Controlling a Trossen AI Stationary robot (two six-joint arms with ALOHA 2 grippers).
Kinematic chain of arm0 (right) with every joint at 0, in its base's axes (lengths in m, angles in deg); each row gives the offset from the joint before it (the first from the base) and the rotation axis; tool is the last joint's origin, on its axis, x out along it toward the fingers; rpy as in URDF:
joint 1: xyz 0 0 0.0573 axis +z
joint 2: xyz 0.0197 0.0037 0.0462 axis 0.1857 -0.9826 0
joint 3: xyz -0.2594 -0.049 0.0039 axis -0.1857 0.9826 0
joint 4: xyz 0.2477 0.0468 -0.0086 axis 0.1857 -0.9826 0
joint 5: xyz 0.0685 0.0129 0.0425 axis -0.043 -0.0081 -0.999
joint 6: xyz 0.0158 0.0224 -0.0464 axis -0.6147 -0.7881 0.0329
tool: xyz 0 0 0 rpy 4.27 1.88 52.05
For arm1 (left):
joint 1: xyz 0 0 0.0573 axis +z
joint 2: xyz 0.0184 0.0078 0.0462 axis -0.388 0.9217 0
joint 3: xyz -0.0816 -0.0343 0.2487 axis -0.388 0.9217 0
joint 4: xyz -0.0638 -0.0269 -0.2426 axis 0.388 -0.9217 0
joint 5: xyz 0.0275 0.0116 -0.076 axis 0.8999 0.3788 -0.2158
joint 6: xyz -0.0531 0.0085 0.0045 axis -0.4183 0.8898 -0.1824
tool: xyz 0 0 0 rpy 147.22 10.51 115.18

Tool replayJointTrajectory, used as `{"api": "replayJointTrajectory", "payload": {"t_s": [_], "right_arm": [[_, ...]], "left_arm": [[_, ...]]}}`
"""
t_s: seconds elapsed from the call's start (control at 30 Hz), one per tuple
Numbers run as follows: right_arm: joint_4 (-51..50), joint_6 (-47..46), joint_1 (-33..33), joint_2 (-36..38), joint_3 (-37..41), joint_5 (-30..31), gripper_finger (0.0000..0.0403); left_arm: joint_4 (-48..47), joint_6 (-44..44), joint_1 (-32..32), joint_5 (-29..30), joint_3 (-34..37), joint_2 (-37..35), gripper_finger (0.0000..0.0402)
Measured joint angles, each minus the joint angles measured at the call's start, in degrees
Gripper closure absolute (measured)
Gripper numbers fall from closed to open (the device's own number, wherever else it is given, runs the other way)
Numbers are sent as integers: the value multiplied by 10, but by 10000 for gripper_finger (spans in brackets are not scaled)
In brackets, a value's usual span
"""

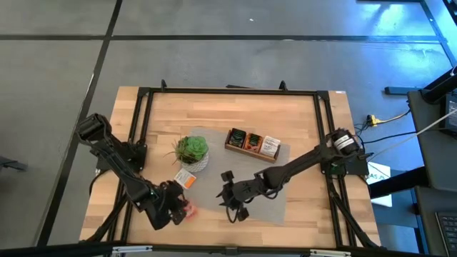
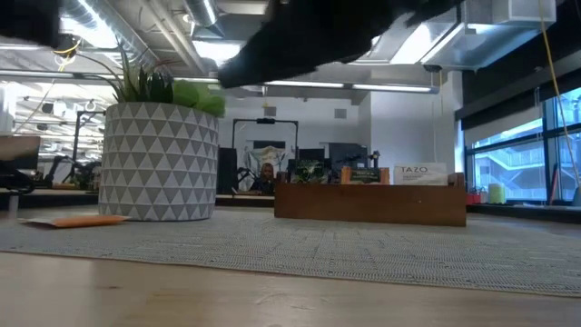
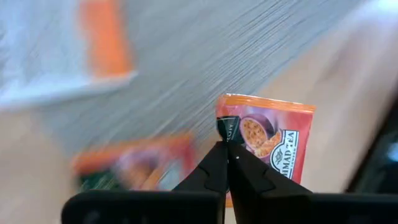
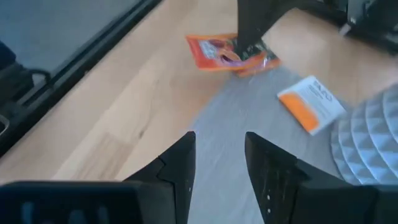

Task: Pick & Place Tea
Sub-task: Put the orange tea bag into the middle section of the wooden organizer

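Grey mat (image 2: 381, 245) (office behind).

Potted plant (image 1: 191, 150) left of wooden box (image 1: 252, 144)

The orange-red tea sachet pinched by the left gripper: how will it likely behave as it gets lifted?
The tea sachet looks thin and flat, so probably very light. The left gripper is shut on one edge only, so the sachet may droop or swing. Its glossy wrapper suggests it could slip from the grip.
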Motion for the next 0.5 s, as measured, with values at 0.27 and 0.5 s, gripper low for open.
{"api": "replayJointTrajectory", "payload": {"t_s": [0.27, 0.5], "right_arm": [[-104, -103, -10, 92, 32, 3, 262], [-98, -227, -2, 209, 141, 46, 262]], "left_arm": [[126, 321, 65, 93, -42, 17, 399], [128, 568, 147, 124, -128, 62, 399]]}}
